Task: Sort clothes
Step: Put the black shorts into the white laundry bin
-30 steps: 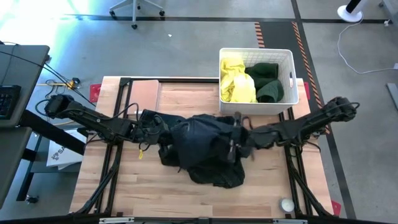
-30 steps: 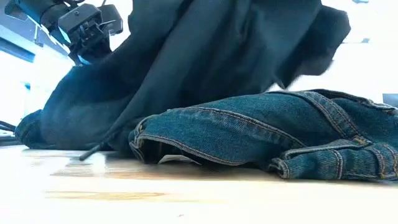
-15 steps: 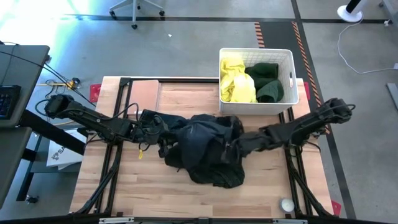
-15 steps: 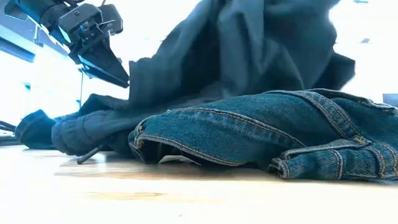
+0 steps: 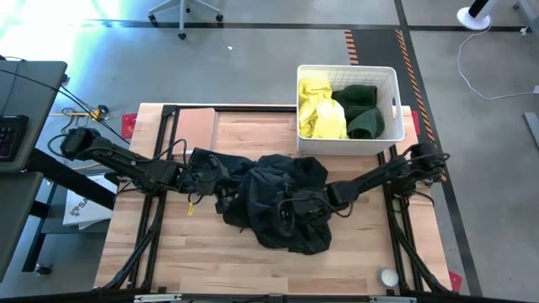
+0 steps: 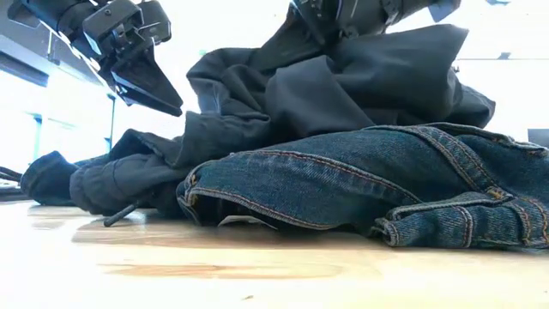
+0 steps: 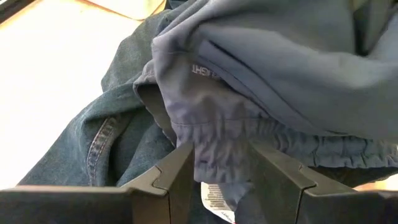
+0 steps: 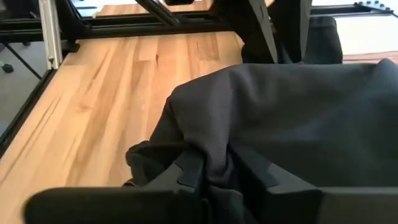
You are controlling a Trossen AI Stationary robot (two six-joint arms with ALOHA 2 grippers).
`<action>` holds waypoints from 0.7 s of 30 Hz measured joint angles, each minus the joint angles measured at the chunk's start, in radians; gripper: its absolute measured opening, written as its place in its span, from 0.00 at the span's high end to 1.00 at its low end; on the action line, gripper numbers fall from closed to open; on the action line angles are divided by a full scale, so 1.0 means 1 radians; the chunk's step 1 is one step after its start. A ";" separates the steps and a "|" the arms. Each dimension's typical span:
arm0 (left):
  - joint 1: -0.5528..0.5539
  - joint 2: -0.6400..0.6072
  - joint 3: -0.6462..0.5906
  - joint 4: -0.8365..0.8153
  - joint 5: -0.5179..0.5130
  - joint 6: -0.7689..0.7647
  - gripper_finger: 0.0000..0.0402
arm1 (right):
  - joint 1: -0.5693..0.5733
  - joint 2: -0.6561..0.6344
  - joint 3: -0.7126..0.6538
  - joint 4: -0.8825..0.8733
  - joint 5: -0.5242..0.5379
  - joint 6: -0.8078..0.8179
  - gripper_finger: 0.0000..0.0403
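Observation:
A heap of dark clothes lies mid-table: a black garment on top of blue jeans. My right gripper is shut on the black garment, over the heap. My left gripper is open at the heap's left side. In the left wrist view its fingers stand on either side of a grey-blue elastic hem. A neon yellow garment and a dark green one lie in the white basket. My right gripper pinches a bunched fold of the black garment between its two fingers. It comes from the table's right, slanting down. The garment lies slack on the jeans and the rest of the heap. Whether my left gripper touches the hem between its fingers, I cannot tell.
The white basket stands at the far right of the table. A small white-grey ball lies near the front right corner. Bare wood shows in front of the heap and at the far left.
My right gripper has gone down and toward the table's left and near edges with the black garment. The garment, which stood high and drawn up between the arms, has sunk into slack folds on the jeans. Its left part has dropped below my left gripper.

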 joint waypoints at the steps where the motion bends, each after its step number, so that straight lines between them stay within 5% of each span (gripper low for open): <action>1: 0.000 0.000 0.000 0.000 0.000 0.000 0.64 | -0.004 0.002 0.000 0.001 -0.005 0.000 0.84; 21: 0.000 0.000 0.000 -0.001 0.000 -0.008 0.64 | -0.041 0.088 0.068 -0.008 -0.056 -0.043 0.41</action>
